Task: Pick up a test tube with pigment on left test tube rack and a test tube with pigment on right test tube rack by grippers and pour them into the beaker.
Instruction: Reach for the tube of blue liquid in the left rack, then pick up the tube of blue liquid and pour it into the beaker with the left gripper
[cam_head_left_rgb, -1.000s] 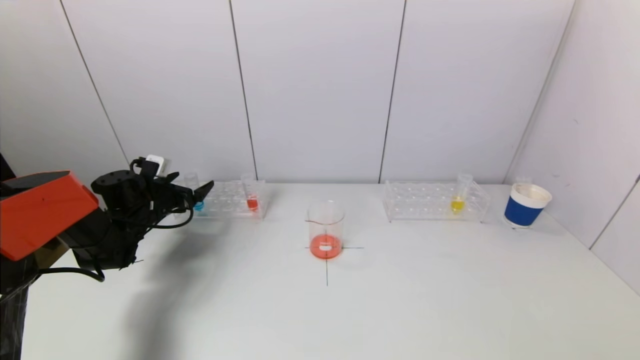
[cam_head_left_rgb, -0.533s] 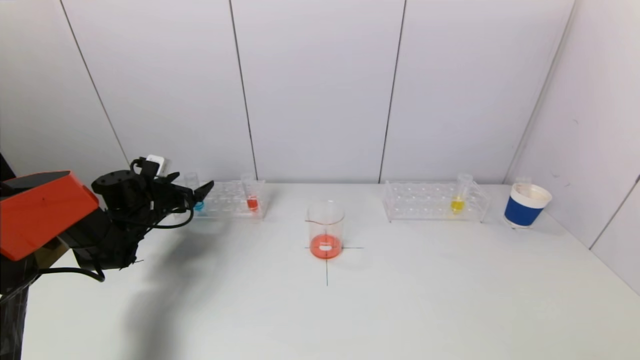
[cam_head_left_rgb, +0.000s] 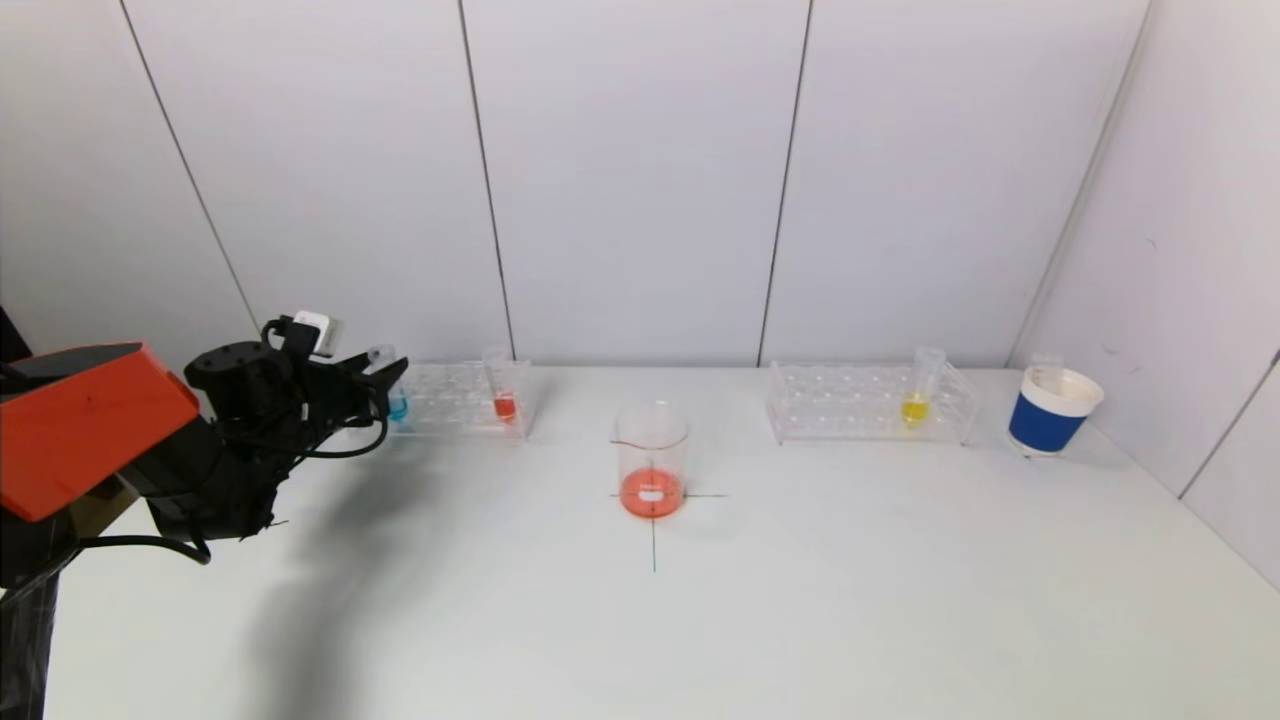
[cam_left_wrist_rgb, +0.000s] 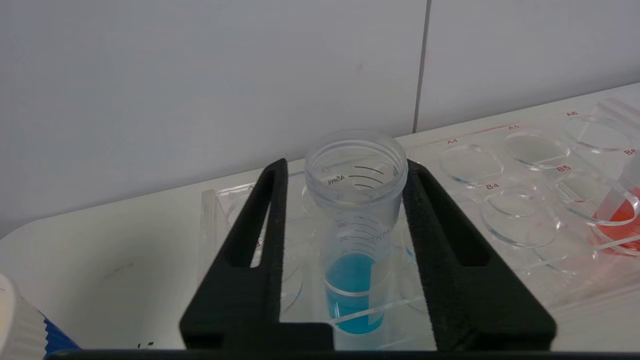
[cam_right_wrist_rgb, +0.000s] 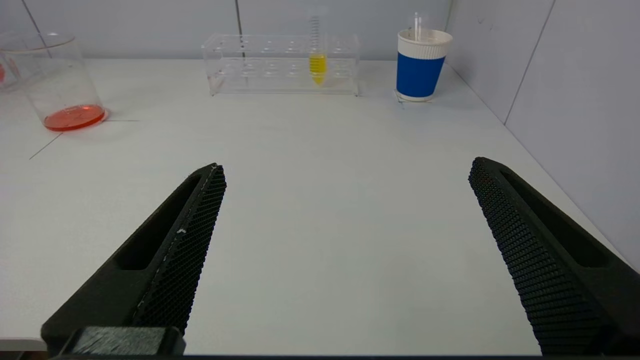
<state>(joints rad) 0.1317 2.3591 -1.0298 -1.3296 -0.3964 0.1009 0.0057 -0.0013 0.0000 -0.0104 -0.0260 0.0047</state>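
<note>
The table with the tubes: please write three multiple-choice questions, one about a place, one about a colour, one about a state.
1. Where does the beaker stand?
A. between the two racks
B. inside the right rack
C. beside the blue cup

2. What colour is the liquid in the right rack tube?
A. green
B. yellow
C. blue

3. How is the left hand?
A. wide open over the beaker
B. out of sight
C. closing on the blue tube

Answers: 1 A, the head view shows it midway; 2 B, yellow shows there; 3 C, both fingers are closing around the tube's neck.

Clear glossy plastic rack (cam_left_wrist_rgb: 525, 200); smooth matt table (cam_head_left_rgb: 800, 600).
</note>
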